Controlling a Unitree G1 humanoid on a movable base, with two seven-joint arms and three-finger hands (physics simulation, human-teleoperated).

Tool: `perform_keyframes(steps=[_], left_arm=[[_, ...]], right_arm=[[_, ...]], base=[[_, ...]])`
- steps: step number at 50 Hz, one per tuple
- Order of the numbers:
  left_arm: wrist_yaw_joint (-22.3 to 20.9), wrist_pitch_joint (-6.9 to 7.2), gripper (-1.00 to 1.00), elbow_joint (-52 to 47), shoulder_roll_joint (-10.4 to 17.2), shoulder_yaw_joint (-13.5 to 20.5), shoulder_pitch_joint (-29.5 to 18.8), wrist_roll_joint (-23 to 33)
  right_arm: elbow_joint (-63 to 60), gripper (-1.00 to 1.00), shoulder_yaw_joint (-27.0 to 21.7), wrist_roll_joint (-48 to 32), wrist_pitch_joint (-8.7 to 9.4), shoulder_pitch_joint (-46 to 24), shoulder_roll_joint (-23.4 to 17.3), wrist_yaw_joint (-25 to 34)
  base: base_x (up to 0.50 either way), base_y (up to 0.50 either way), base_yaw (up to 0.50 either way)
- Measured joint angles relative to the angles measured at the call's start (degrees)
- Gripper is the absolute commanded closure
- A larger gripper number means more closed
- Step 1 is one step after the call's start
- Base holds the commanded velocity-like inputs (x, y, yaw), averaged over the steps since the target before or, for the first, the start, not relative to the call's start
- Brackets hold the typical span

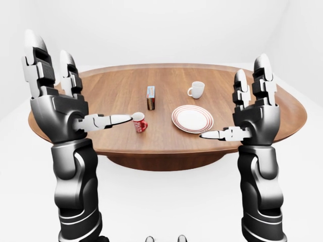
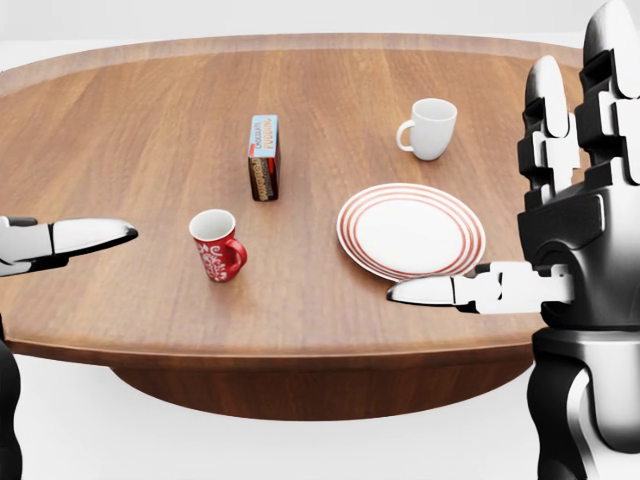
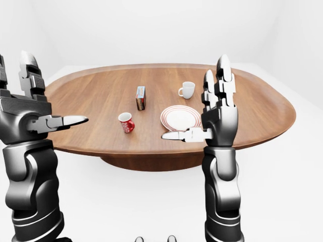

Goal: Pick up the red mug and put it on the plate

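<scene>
Red mug upright on the table, both hands raised and spread wide.

The red mug (image 2: 216, 245) stands on the wooden table (image 2: 130, 130), left of the striped plate (image 2: 411, 230) and apart from it. The left hand (image 1: 58, 103) and right hand (image 1: 252, 113) are held upright near the table's lower edge, fingers released, thumbs pointing inward, grasping nothing. In the head view the left hand is mostly cut off. A small box (image 2: 264, 157) and white mug (image 2: 430, 128) stand higher up.
</scene>
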Motion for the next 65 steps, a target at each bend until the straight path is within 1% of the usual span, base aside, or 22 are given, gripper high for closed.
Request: perform_keyframes(steps=[20,32,65], left_arm=[[0.1,0.00,-1.00,-0.7,0.4,0.4,0.1,-0.4],[0.0,0.00,-1.00,-1.0,0.6,0.7,0.3,-0.5],[0.0,0.00,-1.00,-1.4,0.4,0.9,1.0,-0.9]], right_arm=[[-1.7,-1.00,0.0,0.2,0.00,0.2,0.0,0.4],[-2.0,-1.00,-0.4,0.4,0.00,0.8,0.2,-0.1],[-2.3,-1.00,-0.3,1.3,0.00,1.5,0.2,0.8]], base=[[0.00,0.49,0.00],[0.00,0.00,0.00],[0.50,0.00,0.00]])
